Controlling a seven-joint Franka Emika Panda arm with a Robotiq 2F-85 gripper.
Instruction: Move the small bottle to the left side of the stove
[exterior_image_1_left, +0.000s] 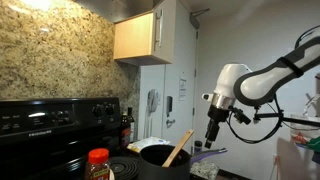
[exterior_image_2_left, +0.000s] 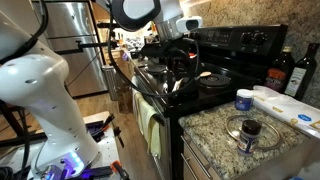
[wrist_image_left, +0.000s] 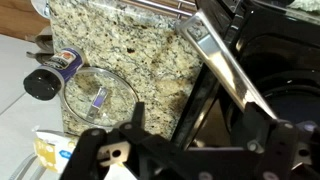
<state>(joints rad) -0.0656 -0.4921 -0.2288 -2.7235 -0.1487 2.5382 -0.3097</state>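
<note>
The small bottle (wrist_image_left: 52, 75), with a black cap and a blue and white label, stands on the granite counter (wrist_image_left: 150, 50) beside the stove. It also shows in an exterior view (exterior_image_2_left: 250, 130). The black stove (exterior_image_2_left: 185, 85) with its raised knob panel (exterior_image_1_left: 55, 115) shows in both exterior views. My gripper (exterior_image_2_left: 180, 62) hangs above the stove top, apart from the bottle, and appears open and empty. It also shows in an exterior view (exterior_image_1_left: 212, 132). In the wrist view only its dark linkage (wrist_image_left: 190, 150) shows along the bottom edge.
A glass lid (wrist_image_left: 97, 95) with a flat handle lies on the counter next to the bottle. A black pot with a wooden spoon (exterior_image_1_left: 165, 152) sits on the stove. A red-capped jar (exterior_image_1_left: 98, 162) stands in the foreground. Dark bottles (exterior_image_2_left: 282, 72) stand at the back of the counter.
</note>
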